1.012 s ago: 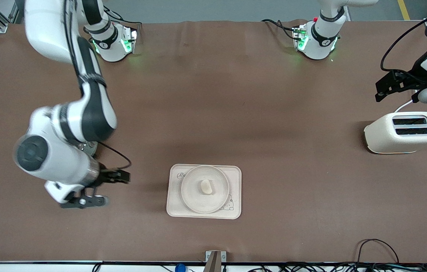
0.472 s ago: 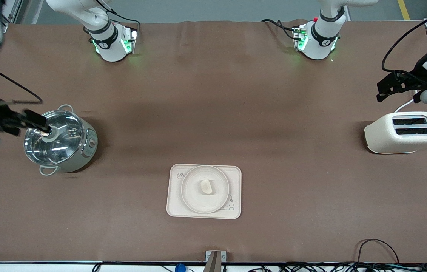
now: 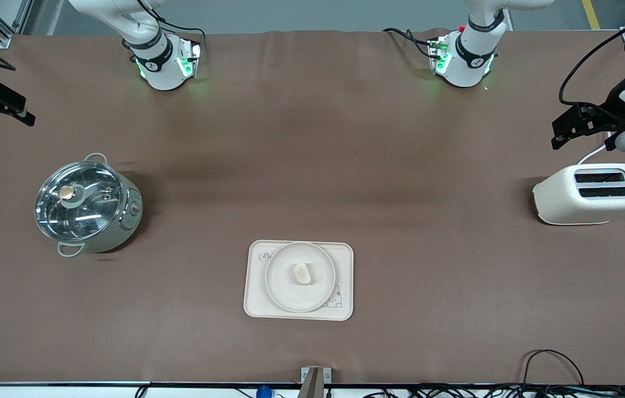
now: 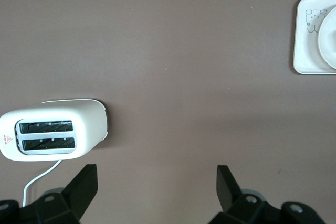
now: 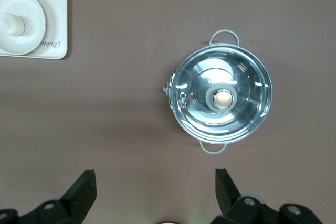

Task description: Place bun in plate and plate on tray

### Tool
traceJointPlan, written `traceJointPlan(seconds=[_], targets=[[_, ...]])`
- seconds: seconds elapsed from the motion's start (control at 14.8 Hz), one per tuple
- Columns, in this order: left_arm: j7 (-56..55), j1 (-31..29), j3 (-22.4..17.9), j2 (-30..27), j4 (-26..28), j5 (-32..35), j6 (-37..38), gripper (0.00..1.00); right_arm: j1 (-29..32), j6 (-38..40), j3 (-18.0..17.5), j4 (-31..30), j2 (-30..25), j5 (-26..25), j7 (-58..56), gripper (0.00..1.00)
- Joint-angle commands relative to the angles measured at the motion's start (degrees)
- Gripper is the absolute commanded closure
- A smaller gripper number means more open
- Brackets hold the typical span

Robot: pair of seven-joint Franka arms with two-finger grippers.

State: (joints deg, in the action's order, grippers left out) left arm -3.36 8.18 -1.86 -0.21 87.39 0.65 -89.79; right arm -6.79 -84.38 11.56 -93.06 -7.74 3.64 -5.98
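Observation:
The bun (image 3: 302, 273) lies in the middle of the round plate (image 3: 282, 288), and the plate rests on the Rabbit tray (image 3: 255, 307) near the front camera's edge of the table. My right gripper (image 3: 0, 108) is open and empty, up over the table edge at the right arm's end. Its wrist view shows the bun (image 5: 13, 23), plate (image 5: 32, 38) and tray (image 5: 55, 24) far off from the gripper (image 5: 156, 190). My left gripper (image 3: 572, 130) is open and empty, over the table beside the toaster. Its wrist view (image 4: 157, 187) shows a corner of the tray (image 4: 304, 56) and plate (image 4: 329, 51).
A steel pot with a glass lid (image 3: 87, 205) stands toward the right arm's end, also seen in the right wrist view (image 5: 220, 100). A cream toaster (image 3: 592, 193) with its cord stands toward the left arm's end, also in the left wrist view (image 4: 52, 136).
My right arm has swung away from beside the tray, up and out to its end of the table, uncovering the pot. The left arm, bun, plate and tray have not moved.

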Motion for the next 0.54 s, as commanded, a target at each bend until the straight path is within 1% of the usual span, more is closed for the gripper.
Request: traceJointPlan(seconds=[0.0,0.13,0.47], targets=[[0.9,-0.19,-0.25,0.12,-0.55,-0.74,0.49,0.0,1.52,-0.52,-2.06,-3.09,-2.88,-2.14,-0.35,0.0],[0.9,-0.19,-0.25,0.04,-0.55,-0.74,0.49,0.0,1.6,-0.52,-3.03,-3.35,-3.94,-3.72,-0.35,0.0],[0.03,-0.19,-0.52,0.56,-1.08,-0.83,0.49,0.0,1.52,-3.68,-3.03,-3.27,-3.24,-3.73,-0.35,0.0]])
